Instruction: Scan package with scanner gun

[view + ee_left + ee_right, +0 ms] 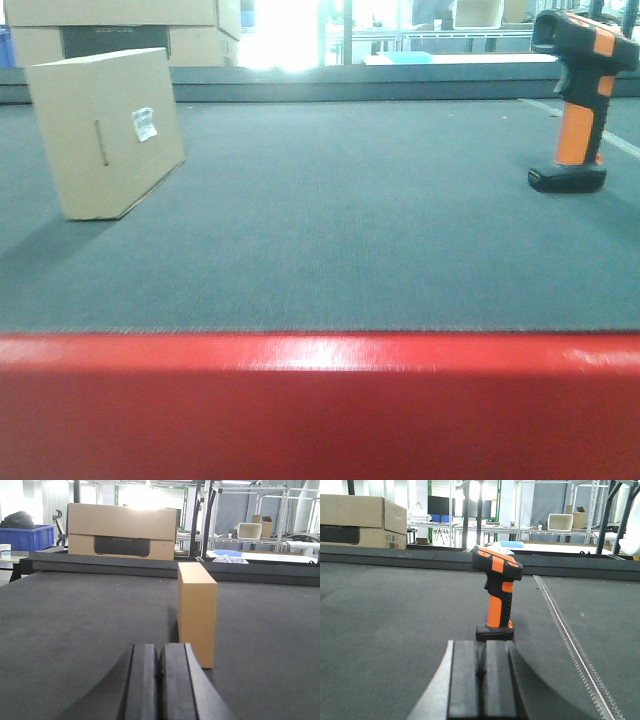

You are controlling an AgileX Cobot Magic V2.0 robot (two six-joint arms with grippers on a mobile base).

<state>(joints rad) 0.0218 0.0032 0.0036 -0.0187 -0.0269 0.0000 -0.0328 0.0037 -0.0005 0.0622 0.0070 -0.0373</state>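
The package (105, 130), a flat tan cardboard box with a small white label and a slot mark, stands on edge at the left of the dark mat. In the left wrist view the package (196, 611) shows its narrow side just ahead and right of my left gripper (160, 652), which is shut and empty. The scanner gun (578, 95), black with an orange handle, stands upright on its base at the right. My right gripper (482, 650) is shut and empty, right behind the scanner gun (498, 593). Neither gripper shows in the front view.
Larger stacked cardboard boxes (121, 531) with a dark panel sit beyond the mat's far edge. A blue bin (27, 536) stands at the far left. A red rail (320, 405) runs along the front. A white stitched line (567, 640) crosses the mat right of the scanner.
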